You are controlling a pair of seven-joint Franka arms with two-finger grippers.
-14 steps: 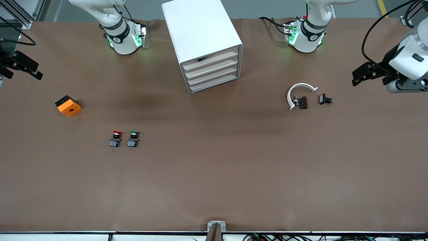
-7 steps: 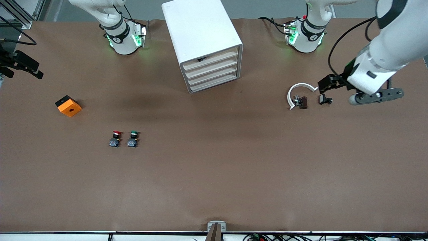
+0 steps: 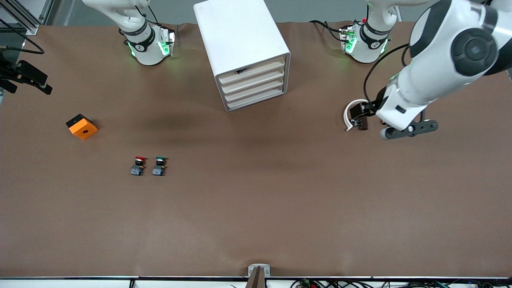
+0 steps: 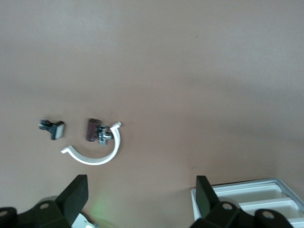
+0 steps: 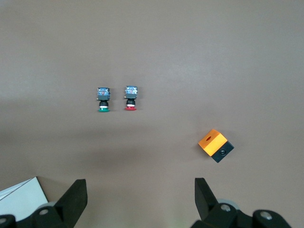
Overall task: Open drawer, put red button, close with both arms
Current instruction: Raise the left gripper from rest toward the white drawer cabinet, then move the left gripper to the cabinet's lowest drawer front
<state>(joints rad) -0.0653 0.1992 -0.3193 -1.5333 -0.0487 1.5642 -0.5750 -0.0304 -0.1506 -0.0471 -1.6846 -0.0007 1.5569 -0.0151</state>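
Observation:
The white four-drawer cabinet (image 3: 242, 44) stands near the robots' bases, all its drawers shut. The drawer (image 3: 253, 82) is second from the top, with a pale beige front. The cabinet's corner also shows in the left wrist view (image 4: 251, 199). The red button (image 3: 139, 165) stands beside the green button (image 3: 160, 165), nearer the front camera and toward the right arm's end; both show in the right wrist view, the red button (image 5: 131, 97) and the green button (image 5: 103, 99). My left gripper (image 3: 356, 114) (image 4: 140, 199) is open and empty over a white ring piece. My right gripper (image 3: 26, 78) (image 5: 140, 197) is open, empty, waiting at the table's end.
An orange block (image 3: 82, 126) (image 5: 215, 145) lies toward the right arm's end. A white curved ring piece (image 3: 349, 116) (image 4: 92, 156) with a brown cylinder part (image 4: 92, 129) and a small black clip (image 4: 53, 128) lie toward the left arm's end.
My left arm has swung in from the table's end toward the cabinet, and its gripper is now over the white ring piece, the arm hiding the black clip from the front camera. The right arm has not moved.

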